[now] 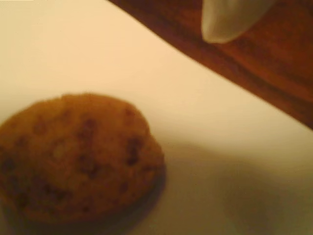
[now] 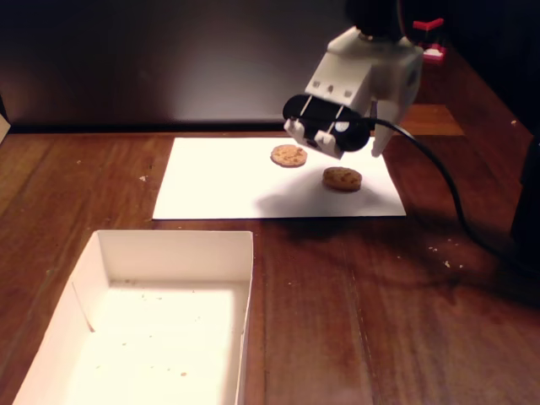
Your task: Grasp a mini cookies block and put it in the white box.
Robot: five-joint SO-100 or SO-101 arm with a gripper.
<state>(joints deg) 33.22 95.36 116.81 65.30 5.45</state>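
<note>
Two mini cookies lie on a flat white paper sheet (image 2: 219,181): one (image 2: 288,155) further back, one (image 2: 342,178) nearer and to the right. My gripper (image 2: 364,150) hangs just above and behind the nearer cookie, open and empty. In the wrist view that cookie (image 1: 78,156) fills the lower left, blurred, and one white fingertip (image 1: 222,24) shows at the top right with nothing against it; the other finger is out of view. The white box (image 2: 173,253) stands at the front left, holding only crumbs.
The table is dark brown wood (image 2: 380,304). A black cable (image 2: 443,186) runs from the gripper down to the right. A red and white object (image 2: 430,38) stands at the back right. A dark wall runs along the back.
</note>
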